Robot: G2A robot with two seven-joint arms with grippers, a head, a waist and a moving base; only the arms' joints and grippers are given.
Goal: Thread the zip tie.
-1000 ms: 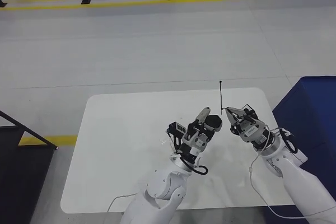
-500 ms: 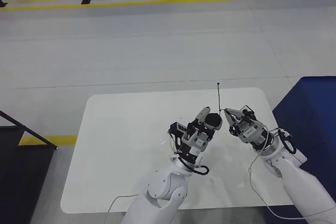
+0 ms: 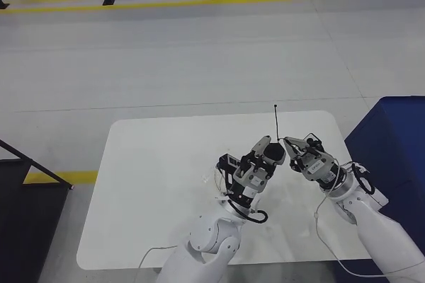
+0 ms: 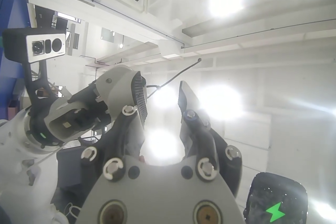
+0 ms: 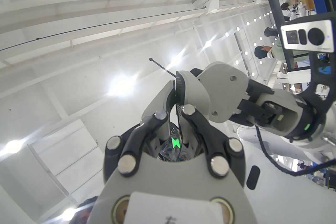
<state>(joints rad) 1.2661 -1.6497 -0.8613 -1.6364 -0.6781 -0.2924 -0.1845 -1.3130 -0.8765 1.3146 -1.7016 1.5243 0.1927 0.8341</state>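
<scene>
Right wrist view shows the right gripper [image 5: 175, 80] pressed together on the zip tie [image 5: 160, 66], a thin black plastic strap pinched between a smooth grey finger and a black ribbed pad. The free length juts out straight and stiff past the fingertips and ends in a small square head. A dark strip runs down between the fingers toward the palm.

Left wrist view shows the left gripper [image 4: 162, 89] with its fingers spread. One finger carries a finely ribbed black pad [image 4: 139, 96]; the other is a dark, wedge-shaped blade. The strap leaves the right gripper's rounded white plastic shell with a slight kink. It then slants across just beyond the ribbed finger's tip, over the gap, touching neither pad.

Top view places both grippers close together over the far right part of the table [image 3: 163, 184], a matte white slab with rounded corners. The zip tie rises from between them as a hairline. A blue boxy cabinet [image 3: 404, 148] stands beside the table's right edge.
</scene>
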